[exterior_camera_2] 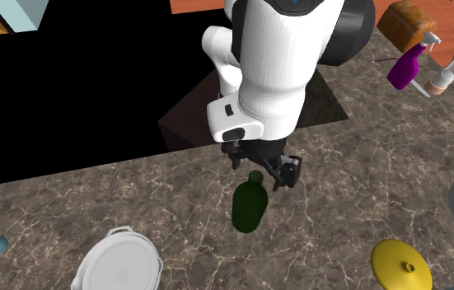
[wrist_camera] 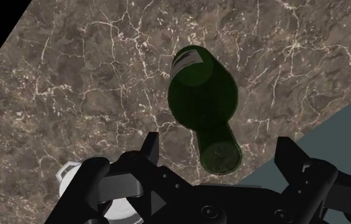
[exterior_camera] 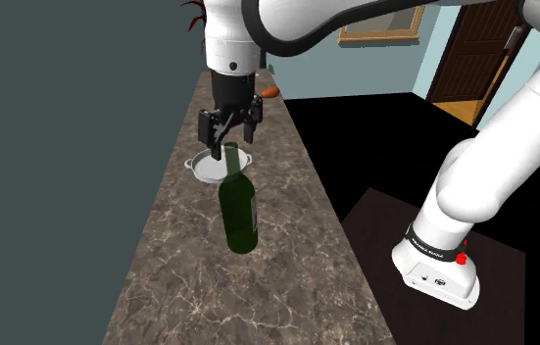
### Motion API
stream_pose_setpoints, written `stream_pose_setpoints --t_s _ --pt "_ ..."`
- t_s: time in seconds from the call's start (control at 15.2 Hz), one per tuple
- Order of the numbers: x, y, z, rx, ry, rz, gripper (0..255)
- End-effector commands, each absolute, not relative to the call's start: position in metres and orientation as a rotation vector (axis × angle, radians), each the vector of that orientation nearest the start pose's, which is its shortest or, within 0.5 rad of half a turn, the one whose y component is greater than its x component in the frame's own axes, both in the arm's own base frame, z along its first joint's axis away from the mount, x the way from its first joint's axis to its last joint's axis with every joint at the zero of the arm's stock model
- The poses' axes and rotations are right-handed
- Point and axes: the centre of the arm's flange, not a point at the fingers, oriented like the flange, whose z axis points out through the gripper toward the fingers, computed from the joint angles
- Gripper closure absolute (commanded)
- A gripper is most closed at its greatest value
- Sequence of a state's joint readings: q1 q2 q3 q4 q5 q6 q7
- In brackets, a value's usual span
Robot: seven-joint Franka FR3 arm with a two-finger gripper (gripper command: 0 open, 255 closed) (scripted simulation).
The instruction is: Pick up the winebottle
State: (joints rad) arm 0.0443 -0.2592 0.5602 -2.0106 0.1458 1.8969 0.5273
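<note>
The marble-patterned countertop point(exterior_camera: 287, 294) carries everything. The winebottle point(exterior_camera: 239, 211) stands upright on it, about midway between its two long edges, with a white lidded pan point(exterior_camera: 204, 169) just beyond it toward the far end.

The bottle is dark green and looks like glass. I judge it stiff, smooth enough to slip, breakable if it tips, and heavy low down in its wide body. That body looks too broad for my span, so the narrow neck is the place to take hold, a little below the mouth, where the lip can stop it sliding out.

My gripper point(exterior_camera: 229, 137) hangs right over that neck. My fingers point(wrist_camera: 151, 145) are spread apart on either side of the mouth, clasping nothing yet.
</note>
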Motion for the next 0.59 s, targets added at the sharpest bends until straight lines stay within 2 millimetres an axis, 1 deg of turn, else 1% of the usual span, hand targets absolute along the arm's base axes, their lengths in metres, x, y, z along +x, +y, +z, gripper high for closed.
stream_pose_setpoints --t_s 0.0,0.13,0.26,0.33,0.53 --pt "0.395 0.315 0.546 -3.076 -0.046 -0.14 0" --pt "0.395 0.315 0.533 -3.076 -0.046 -0.14 0" --pt "0.395 0.315 0.533 -3.076 -0.046 -0.14 0" --pt "0.395 0.315 0.533 -3.076 -0.046 -0.14 255" --pt "0.394 0.315 0.533 -3.076 -0.046 -0.14 255"
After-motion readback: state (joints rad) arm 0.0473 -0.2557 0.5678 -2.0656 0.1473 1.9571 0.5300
